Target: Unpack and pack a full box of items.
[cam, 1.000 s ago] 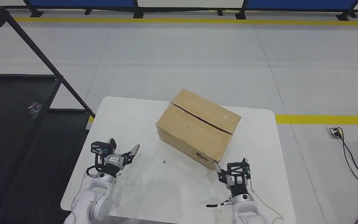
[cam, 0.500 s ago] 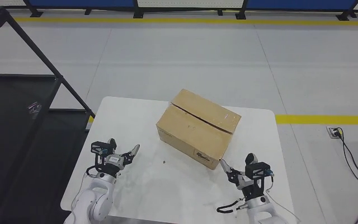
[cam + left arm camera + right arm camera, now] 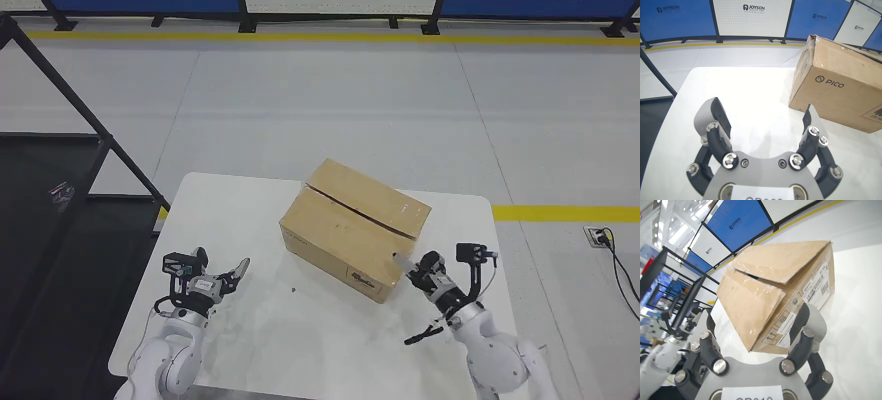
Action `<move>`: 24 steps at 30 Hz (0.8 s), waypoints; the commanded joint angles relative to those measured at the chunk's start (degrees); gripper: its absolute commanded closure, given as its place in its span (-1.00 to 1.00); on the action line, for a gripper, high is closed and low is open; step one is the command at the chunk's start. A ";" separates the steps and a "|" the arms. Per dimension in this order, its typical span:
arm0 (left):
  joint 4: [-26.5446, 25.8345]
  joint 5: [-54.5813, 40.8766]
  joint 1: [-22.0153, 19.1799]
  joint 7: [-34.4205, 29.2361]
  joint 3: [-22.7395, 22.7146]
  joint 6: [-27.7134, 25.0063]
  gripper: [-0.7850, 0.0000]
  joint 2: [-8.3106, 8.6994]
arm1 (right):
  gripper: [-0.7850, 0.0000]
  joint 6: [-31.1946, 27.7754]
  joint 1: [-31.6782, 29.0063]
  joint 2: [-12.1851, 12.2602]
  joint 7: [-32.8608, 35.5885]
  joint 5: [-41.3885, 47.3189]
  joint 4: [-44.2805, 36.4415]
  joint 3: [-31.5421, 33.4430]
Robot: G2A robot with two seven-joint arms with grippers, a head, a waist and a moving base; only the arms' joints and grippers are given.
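Holding R gripper point(image 3: 438, 262) just beside the box point(image 3: 350, 225) at its near corner, jaws spread, nothing gripped. I reckon that's to reach the top flaps point(image 3: 761, 275). Box sits mid table point(image 3: 250, 330), flaps down, so unpacking not begun. L gripper point(image 3: 212, 268) hangs spread too, well apart from box, prob. clearing room.

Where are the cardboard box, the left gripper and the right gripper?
cardboard box point(image 3: 362, 205): top view, on its top flap.
left gripper point(image 3: 762, 102): left wrist view, between fingertips.
right gripper point(image 3: 757, 311): right wrist view, between fingertips.
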 commanded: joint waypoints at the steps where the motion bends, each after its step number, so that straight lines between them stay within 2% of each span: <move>1: 0.00 0.00 0.00 0.00 0.00 0.00 -1.00 0.00 | -1.00 0.43 3.89 0.09 5.13 9.84 4.38 1.56; 2: 0.00 0.00 0.00 0.00 0.00 0.00 -1.00 0.00 | -1.00 0.71 5.42 0.10 6.57 13.39 6.55 2.22; 5: 0.00 0.00 0.00 0.00 0.00 0.00 -1.00 0.00 | -1.00 0.41 8.72 0.42 11.14 16.72 10.65 2.96; 15: 0.00 0.00 0.00 0.00 0.00 0.00 -1.00 0.00 | -1.00 -0.31 8.21 0.48 10.02 15.41 9.77 2.82; 20: 0.00 0.00 0.00 0.00 0.00 0.00 -1.00 0.00 | -1.00 -4.57 6.13 0.59 10.02 25.88 9.01 5.10; 24: 0.00 0.00 0.00 0.00 0.00 0.00 -1.00 0.00 | -1.00 -5.99 6.08 0.92 14.32 32.76 10.16 6.21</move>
